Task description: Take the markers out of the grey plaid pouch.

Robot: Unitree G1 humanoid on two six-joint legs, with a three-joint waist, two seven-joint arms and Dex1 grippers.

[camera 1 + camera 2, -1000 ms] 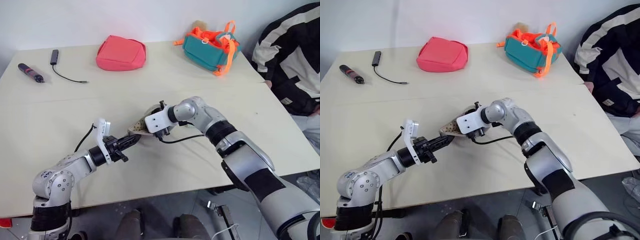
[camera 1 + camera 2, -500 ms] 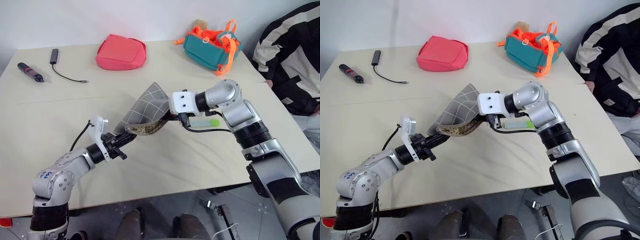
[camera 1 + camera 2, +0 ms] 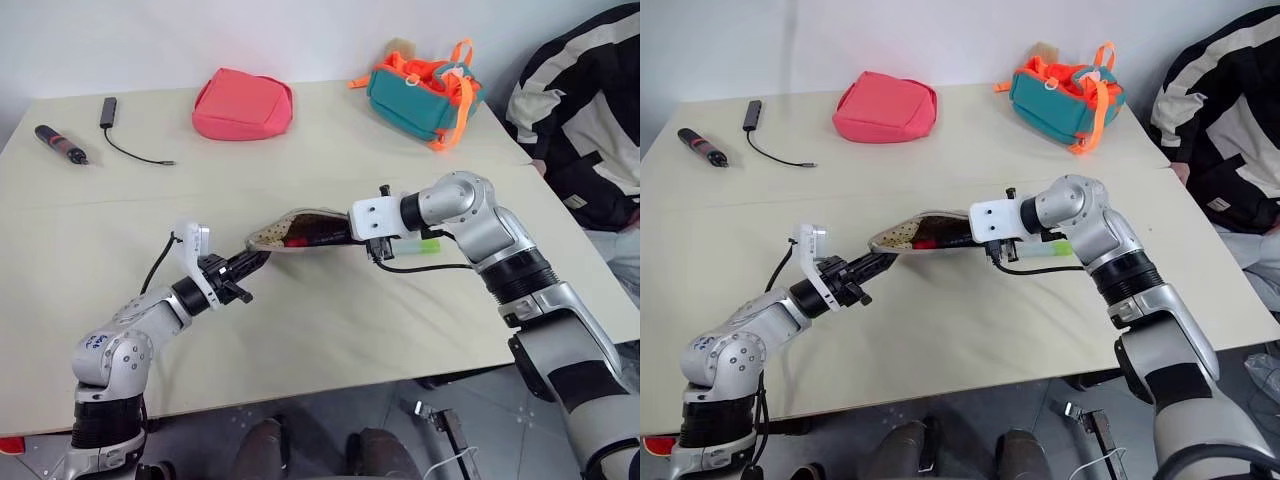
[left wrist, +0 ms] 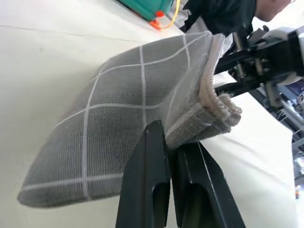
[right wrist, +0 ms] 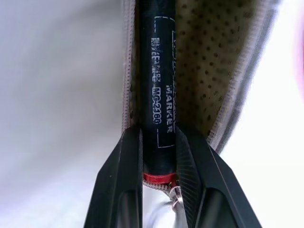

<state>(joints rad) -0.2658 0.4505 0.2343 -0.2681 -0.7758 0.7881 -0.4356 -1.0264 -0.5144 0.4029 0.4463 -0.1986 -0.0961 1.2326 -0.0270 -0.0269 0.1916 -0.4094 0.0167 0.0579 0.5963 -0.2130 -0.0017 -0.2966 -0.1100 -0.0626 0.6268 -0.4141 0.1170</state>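
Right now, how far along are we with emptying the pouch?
Done: the green marker lies on the table, out of the pouch. In hand: the left hand pinches the pouch's end, held up off the table; the right hand grips the black marker, mostly inside. Left: pull it clear and set it down.

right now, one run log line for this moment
left tool: shut on grey plaid pouch | right tool: shut on black marker in pouch | mint marker: on table

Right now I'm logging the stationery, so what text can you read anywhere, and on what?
"MARKER" on the black marker held in the right hand.
"MG-2180", roughly, on the same barrel; characters small, uncertain.
A line of other characters beside it: too blurred to read.
Blue marks on the left arm: unreadable.
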